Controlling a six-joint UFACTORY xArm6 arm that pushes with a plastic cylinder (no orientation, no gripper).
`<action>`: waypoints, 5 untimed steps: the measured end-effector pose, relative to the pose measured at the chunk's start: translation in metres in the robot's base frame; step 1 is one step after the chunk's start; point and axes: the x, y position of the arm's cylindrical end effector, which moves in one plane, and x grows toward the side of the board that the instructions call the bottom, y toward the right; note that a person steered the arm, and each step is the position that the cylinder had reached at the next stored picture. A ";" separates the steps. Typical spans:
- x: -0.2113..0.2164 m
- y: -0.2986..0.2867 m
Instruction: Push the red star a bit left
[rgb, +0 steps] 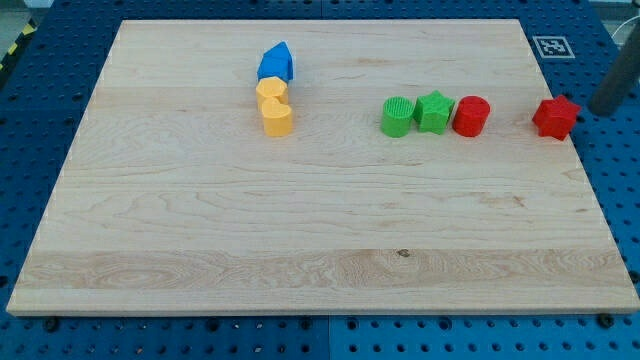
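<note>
My tip (603, 110) sits at the view's right edge, just off the right rim of the wooden counter (300, 230), over the blue pegboard; the rod above it is blurred and cut off by the frame, so only its lower stretch shows. There is no hand on this arm, so nothing opens or closes; the rod simply ends in that tip. The red star (556, 117) lies just to the view's left of my tip, near it but apart, with a narrow gap of blue pegboard between them. The star sits flat close to the counter's right rim; it has no clear long axis, being about as wide as it is tall, and one point seems to face the view's top, though the arms are too small to read exactly. Farther to the view's left of my tip stands a row of three: a red cylinder (471, 116), a green star (434, 110) touching it, and a green ribbed cylinder (397, 116) just beside that. Well away to the left, a blue block (276, 62) sits above two yellow blocks (274, 106) stacked in a column, touching each other.
</note>
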 end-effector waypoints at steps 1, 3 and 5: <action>0.017 -0.015; 0.017 -0.092; 0.017 -0.044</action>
